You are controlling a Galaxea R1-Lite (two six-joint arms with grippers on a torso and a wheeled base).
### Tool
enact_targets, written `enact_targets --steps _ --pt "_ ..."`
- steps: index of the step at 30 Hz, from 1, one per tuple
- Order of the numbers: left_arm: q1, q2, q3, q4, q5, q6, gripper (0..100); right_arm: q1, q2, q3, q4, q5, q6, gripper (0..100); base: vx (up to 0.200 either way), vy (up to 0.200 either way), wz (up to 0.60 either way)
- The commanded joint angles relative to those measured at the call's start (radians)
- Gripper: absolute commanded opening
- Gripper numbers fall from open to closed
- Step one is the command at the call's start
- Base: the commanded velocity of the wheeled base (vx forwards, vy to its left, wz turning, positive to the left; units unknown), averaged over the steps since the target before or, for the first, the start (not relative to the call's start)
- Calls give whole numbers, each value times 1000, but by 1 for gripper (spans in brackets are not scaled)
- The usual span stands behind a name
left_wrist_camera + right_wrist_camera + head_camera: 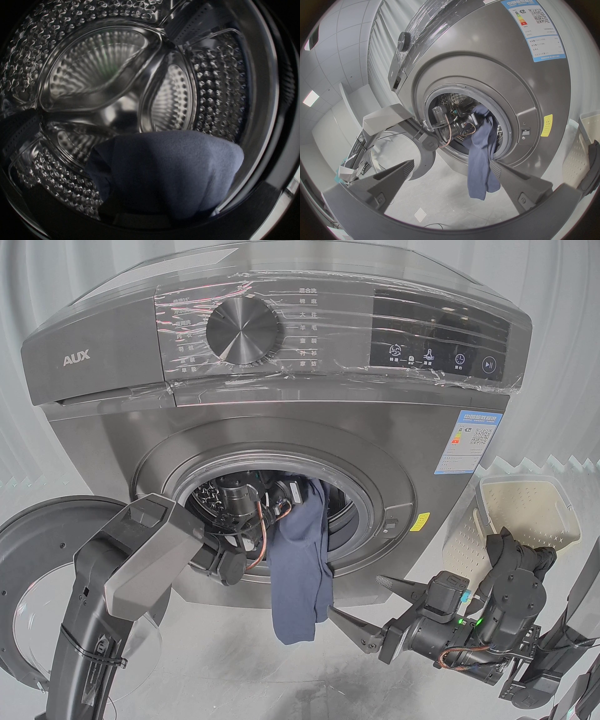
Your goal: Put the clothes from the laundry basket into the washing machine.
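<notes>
**Half in, half out: the navy-blue knit garment at the grey front-loading washing machine**

The garment's upper end is bunched just inside the machine's round door opening, at the tip of the left gripper, which is reached in through that opening. The cloth covers the tip, so I cannot tell whether the left gripper is clamped on it or merely carries it draped. In the left wrist view a fold of the cloth sits low in front of the dimpled steel drum. The rest of the garment falls over the lower lip of the opening and hangs freely below it, outside the machine.

The right gripper is below the opening and a little to its right, jaws wide apart and holding nothing, just beside the hanging hem. The cream perforated plastic laundry basket stands to the right of the opening, and the round glass door is swung wide to its left.

By my judgement the garment is light, limp and not fragile. It will fold and slide rather than push, and its hanging weight may drag it back out over the lip. A pinch on a thick gathered fold near the lower hem, lifted up and in past the lip, looks like the surest hold. A single thin layer could slip free.
</notes>
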State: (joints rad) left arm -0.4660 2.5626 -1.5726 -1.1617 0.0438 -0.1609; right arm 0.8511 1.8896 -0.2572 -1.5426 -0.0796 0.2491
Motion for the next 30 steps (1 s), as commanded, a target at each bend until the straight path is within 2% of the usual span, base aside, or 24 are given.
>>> enact_targets --steps 1,8,9,15,23,27,30 --pt "20 57 -211 125 82 0 0 0 8 1 -1 1 2 100 0 0 0" --pt "26 62 -192 120 94 -5 0 0 11 0 -1 1 2 100 0 0 0" --pt "29 61 -175 120 94 -6 100 0 11 -2 -1 1 1 100 0 0 0" --pt "30 10 -81 157 111 -8 100 -1 17 -2 -1 1 1 100 0 0 0" --pt "20 -120 77 249 96 -3 100 -3 34 -10 -2 1 1 100 0 0 0" --pt "-7 -202 212 313 11 -3 100 -10 40 -11 -2 1 1 100 0 0 0" --pt "-22 -231 307 330 -35 0 100 -4 40 -11 -2 1 1 100 0 0 0"
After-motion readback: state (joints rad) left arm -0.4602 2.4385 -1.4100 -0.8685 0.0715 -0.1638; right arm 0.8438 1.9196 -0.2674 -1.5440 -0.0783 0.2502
